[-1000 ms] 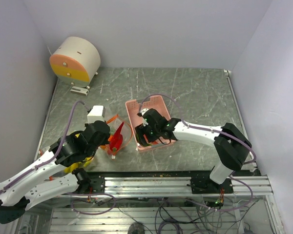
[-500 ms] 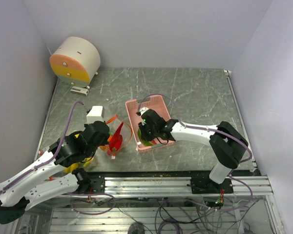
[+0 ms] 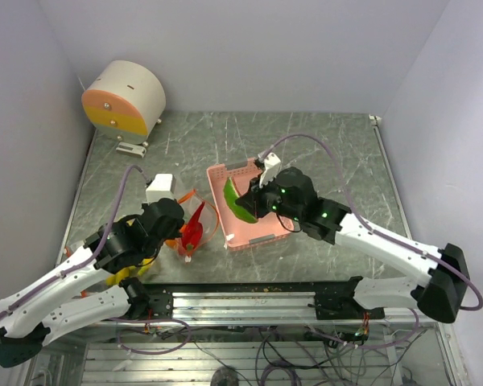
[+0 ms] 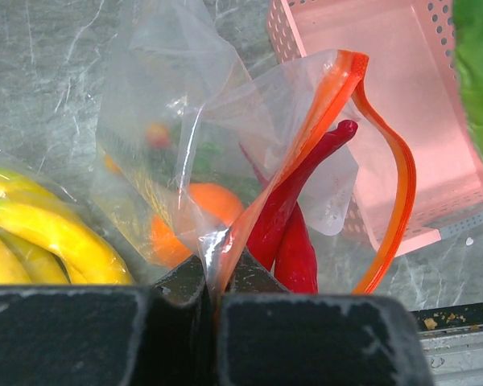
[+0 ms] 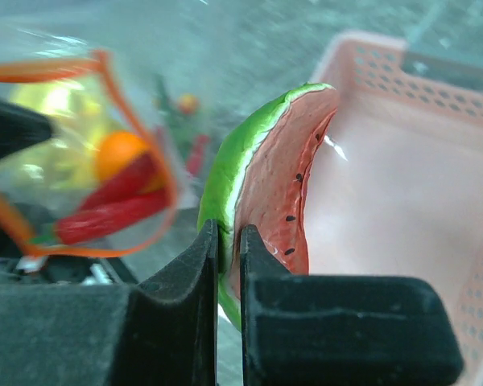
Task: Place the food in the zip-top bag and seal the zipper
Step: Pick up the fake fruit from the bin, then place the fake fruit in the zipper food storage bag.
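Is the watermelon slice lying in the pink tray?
No, the right hand pinches the watermelon slice and holds it up above the pink tray.

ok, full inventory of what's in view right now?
watermelon slice: one, red with green rind, held above the pink tray
zip-top bag: one, clear, mouth open, left of the tray
zipper: one, orange-red, unsealed
chili peppers: at least two, red, in the bag, tips poking out of its mouth
orange: one, orange, inside the bag
bananas: several, yellow, at the bag's left; inside or beside, can't tell
pink tray: one, mid-table
drum: one, beige with orange-yellow face, far left corner
table: grey-green
left gripper: shut on the bag's edge
right gripper: shut on the watermelon slice
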Controlling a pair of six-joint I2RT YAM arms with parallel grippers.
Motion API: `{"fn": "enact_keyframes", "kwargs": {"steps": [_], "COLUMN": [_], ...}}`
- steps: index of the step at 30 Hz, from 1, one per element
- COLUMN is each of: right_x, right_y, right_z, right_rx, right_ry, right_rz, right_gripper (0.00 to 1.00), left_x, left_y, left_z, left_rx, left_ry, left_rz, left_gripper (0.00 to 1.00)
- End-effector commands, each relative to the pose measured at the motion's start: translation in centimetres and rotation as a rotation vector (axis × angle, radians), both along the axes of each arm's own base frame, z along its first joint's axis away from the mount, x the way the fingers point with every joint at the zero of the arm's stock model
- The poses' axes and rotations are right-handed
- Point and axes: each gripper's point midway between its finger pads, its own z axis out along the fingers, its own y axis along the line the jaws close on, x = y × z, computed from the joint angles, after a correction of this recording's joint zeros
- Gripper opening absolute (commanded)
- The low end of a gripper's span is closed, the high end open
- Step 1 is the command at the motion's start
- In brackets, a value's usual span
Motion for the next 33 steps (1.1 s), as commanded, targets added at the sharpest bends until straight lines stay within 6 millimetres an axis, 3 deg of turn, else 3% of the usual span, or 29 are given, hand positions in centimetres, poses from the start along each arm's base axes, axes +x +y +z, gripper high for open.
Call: {"fn": "enact_keyframes", "kwargs": {"steps": [1,3,9,12,15,19,25,33], "right_x": [-3.3,-4.6,-7.4,-8.9,-9.3,-9.4,-8.4,-7.7], "right_y": [2.9,4.1,6.9,8.1,8.9,8.6,7.9,8.7], "right_z": [4.3,6.1,8.8,9.8,8.6,7.0,4.3,1.2], "right_rx": [0.224,0.324,0.584,0.612,0.516,0.477,0.413,0.33], "right_ry": [-0.028,-0.031,-0.042,-0.085,-0.088,-0.045,0.017,0.093], "right_rz": [0.207,0.274,0.352,0.385,0.385,0.366,0.271,0.245], "right_gripper": [0.0,0.0,0.0,0.0,0.0,0.0,0.0,0.0], "left_x": [0.7,0.9,1.3,1.4,1.5,1.6,1.7,1.5], "left_y": [-1.1,-1.4,-2.2,-2.7,-2.6,-2.7,-3.0,-2.5], "left_z": [0.9,1.0,1.1,1.1,1.0,1.1,0.8,1.0], "left_rx": [-0.037,-0.038,-0.037,-0.034,-0.023,-0.028,-0.016,-0.022], "left_ry": [-0.026,-0.028,-0.026,-0.018,-0.014,-0.028,-0.014,-0.017], "left_rz": [-0.007,-0.01,-0.023,-0.034,-0.033,-0.033,-0.04,-0.031], "left_gripper": [0.07,0.07,0.07,0.07,0.07,0.07,0.07,0.07]}}
